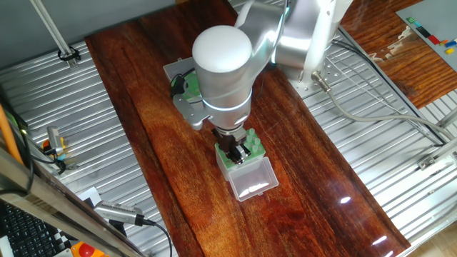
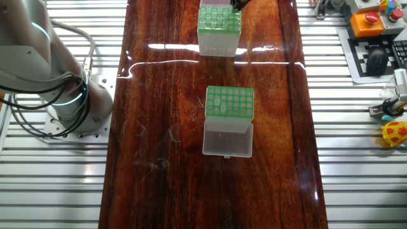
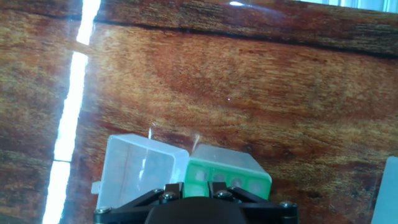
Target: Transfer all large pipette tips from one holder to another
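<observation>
My gripper (image 1: 238, 150) hangs low over the small clear-sided holder (image 1: 246, 151), whose clear lid (image 1: 251, 178) lies open towards the front. In the hand view the two dark fingers (image 3: 177, 190) stand apart over the holder's green grid (image 3: 233, 174), and only green shows between them. The grey-sided holder (image 2: 229, 105) stands apart with its whitish lid (image 2: 227, 140) folded open; pale large pipette tips (image 2: 218, 105) show in its left holes. In the other fixed view the clear-sided holder (image 2: 219, 28) is at the top edge, with only a sliver of the gripper (image 2: 238, 3) showing.
Both holders sit on a dark wooden board (image 2: 159, 127) flanked by ribbed metal table surface (image 2: 356, 159). The arm's base (image 2: 70, 108) is at the left. A keyboard, red button and small toys (image 2: 394, 130) lie at the right edge.
</observation>
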`<state>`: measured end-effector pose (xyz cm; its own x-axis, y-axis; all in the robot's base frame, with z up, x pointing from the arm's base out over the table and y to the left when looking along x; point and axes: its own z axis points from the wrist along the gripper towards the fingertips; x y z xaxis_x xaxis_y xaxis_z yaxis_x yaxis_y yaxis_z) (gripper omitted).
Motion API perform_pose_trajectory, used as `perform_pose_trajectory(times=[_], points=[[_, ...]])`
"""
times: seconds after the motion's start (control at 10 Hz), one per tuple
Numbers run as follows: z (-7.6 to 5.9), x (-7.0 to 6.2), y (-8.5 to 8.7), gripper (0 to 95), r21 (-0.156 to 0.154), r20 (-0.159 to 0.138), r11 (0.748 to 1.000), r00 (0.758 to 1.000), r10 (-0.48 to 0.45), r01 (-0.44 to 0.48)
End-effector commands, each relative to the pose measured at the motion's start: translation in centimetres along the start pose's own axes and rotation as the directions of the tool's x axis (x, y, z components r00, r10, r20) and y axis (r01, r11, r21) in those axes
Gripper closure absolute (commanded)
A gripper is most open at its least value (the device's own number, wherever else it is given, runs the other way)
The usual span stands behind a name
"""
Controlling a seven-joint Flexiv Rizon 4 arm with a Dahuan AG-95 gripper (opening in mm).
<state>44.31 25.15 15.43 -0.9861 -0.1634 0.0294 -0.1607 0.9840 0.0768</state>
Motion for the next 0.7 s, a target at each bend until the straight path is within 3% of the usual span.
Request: perform_pose_trajectory(times=[0.1,0.5,0.6,0.7], points=[[0.07,0.10,-0.05,76.0,0.000,0.001,1.000,1.000,-0.002,0.002],[0.18,0.08,-0.08,76.0,0.001,0.003,1.000,1.000,-0.002,0.002],[0.24,0.07,-0.09,95.0,0.001,0.004,1.000,1.000,-0.002,0.002],[0.26,0.07,-0.09,95.0,0.001,0.004,1.000,1.000,-0.002,0.002]])
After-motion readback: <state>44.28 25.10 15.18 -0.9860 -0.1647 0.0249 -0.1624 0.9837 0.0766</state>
